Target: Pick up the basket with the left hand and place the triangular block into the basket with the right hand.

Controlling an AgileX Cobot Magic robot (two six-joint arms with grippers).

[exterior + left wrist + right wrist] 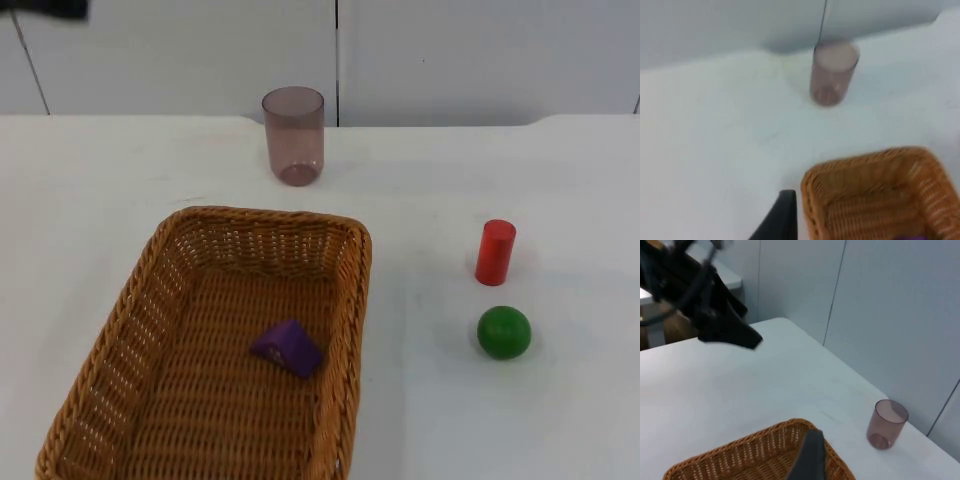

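While the wicker basket (pixel 150 300) rests on the white counter (pixel 90 180), a purple triangular block (pixel 287 347) lies inside; left gripper (pixel 747 340) raised, jaws' state indiscernible.

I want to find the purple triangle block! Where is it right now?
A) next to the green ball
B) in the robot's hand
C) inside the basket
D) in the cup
C: the top view shows the purple triangular block lying on the floor of the wicker basket, far from the green ball and the cup.
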